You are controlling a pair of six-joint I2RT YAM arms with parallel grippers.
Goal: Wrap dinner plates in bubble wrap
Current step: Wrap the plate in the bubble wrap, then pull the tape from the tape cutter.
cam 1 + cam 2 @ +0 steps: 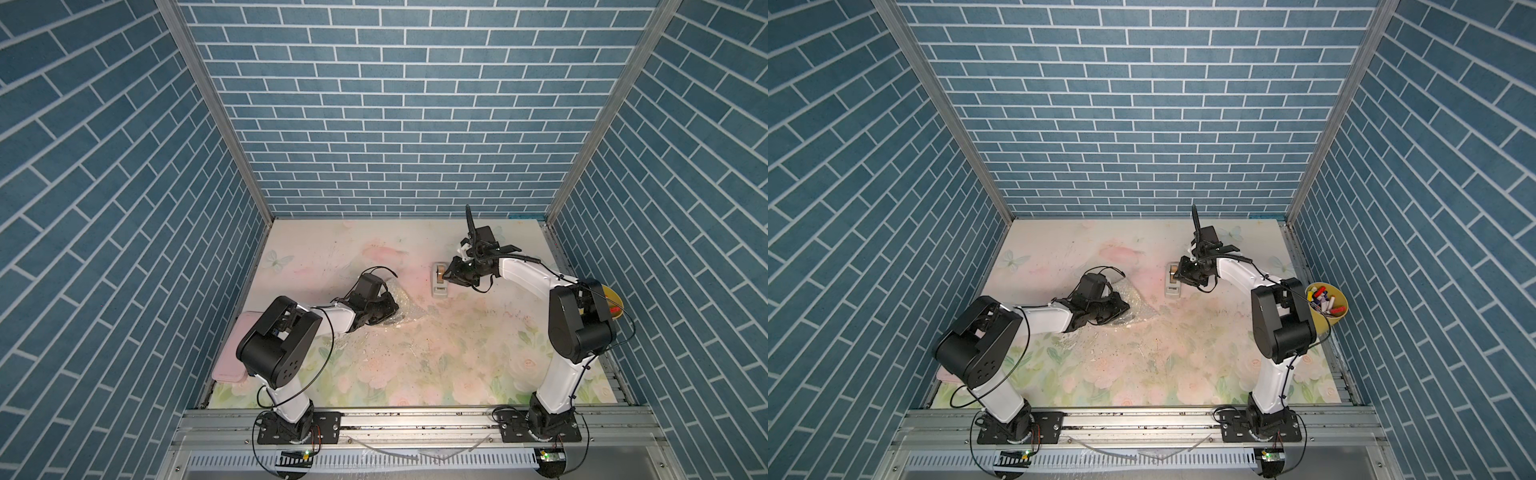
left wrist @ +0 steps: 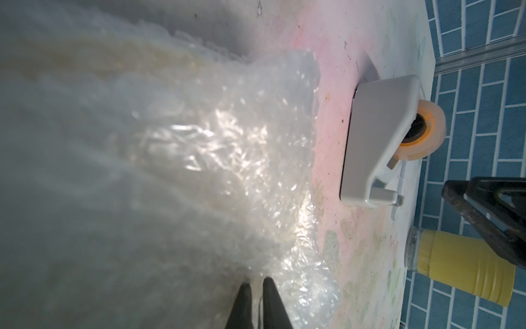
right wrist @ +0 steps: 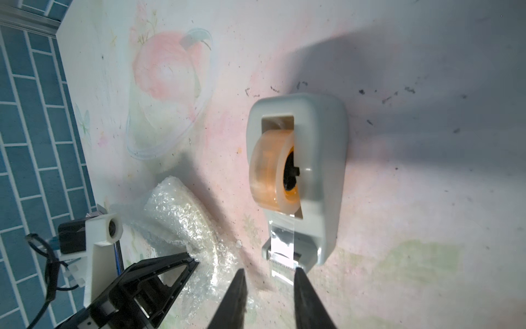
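Observation:
Crumpled bubble wrap (image 1: 402,306) (image 1: 1139,305) lies mid-table, bundled over the plate. The plate shows only as a cream curved rim (image 3: 202,220) and a yellowish blur (image 2: 85,57) through the wrap (image 2: 227,142). My left gripper (image 1: 384,309) (image 2: 257,282) is shut on the wrap's edge, its fingers pinched nearly together. My right gripper (image 1: 449,272) (image 3: 269,273) is open at the cutter end of a grey tape dispenser (image 1: 439,286) (image 3: 327,171). The loose clear tape tail (image 3: 281,267) hangs between its fingertips, close to one of them.
A yellow cup of markers (image 1: 1327,305) (image 2: 461,273) stands at the right wall behind the right arm. A pink flat box (image 1: 235,353) lies at the left edge under the left arm. The brick walls close in three sides.

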